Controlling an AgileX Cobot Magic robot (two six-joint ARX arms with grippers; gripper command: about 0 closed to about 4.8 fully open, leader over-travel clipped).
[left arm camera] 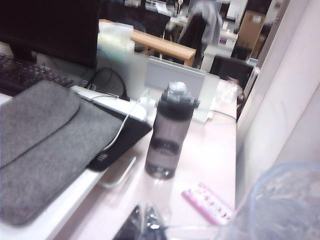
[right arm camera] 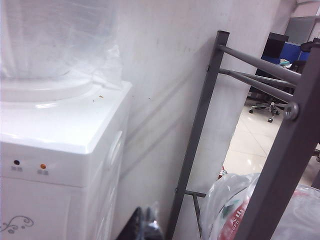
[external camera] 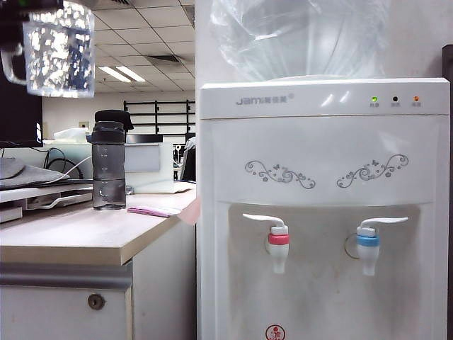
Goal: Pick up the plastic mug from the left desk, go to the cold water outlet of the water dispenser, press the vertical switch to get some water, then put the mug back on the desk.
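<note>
The plastic mug (external camera: 60,49), clear and crinkled, hangs high in the exterior view's upper left, well above the left desk (external camera: 78,237). Its rim (left arm camera: 280,205) fills a corner of the left wrist view. My left gripper (left arm camera: 145,222) is shut on the mug's thin clear handle. The water dispenser (external camera: 322,142) stands to the right of the desk. Its cold water outlet (external camera: 367,241) has a blue collar, with the vertical switch (external camera: 382,222) above it, far right of the mug. My right gripper (right arm camera: 147,225) is shut on nothing beside the dispenser's top (right arm camera: 60,125).
A smoky-grey bottle (external camera: 109,163) and a pink packet (external camera: 150,211) sit on the desk, with a grey sleeve (left arm camera: 45,140) and cables behind. A red-collared tap (external camera: 278,239) lies left of the blue one. A grey metal rack (right arm camera: 200,130) and a plastic bag (right arm camera: 235,205) stand by the wall.
</note>
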